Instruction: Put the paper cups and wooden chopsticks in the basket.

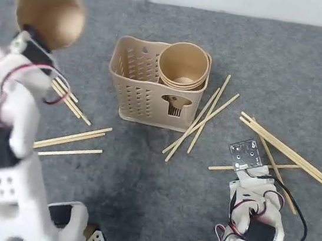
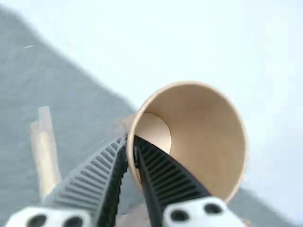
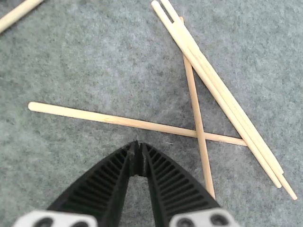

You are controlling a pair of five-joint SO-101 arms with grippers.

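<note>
Left gripper (image 2: 131, 142) pinches paper cup (image 2: 199, 137) rim at basket's (image 1: 131, 87) 10 o'clock, likely for nesting; right gripper (image 3: 138, 158) closed, empty, over chopsticks (image 3: 142, 124).

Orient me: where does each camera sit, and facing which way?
High view: fixed overhead, looking down at the table, basket and both arms.
Left wrist view: on the left arm, looking along the left gripper, shut on a paper cup's rim.
Right wrist view: on the right arm, looking down past the shut right gripper at chopsticks.
Shared: high view also shows that cup.
</note>
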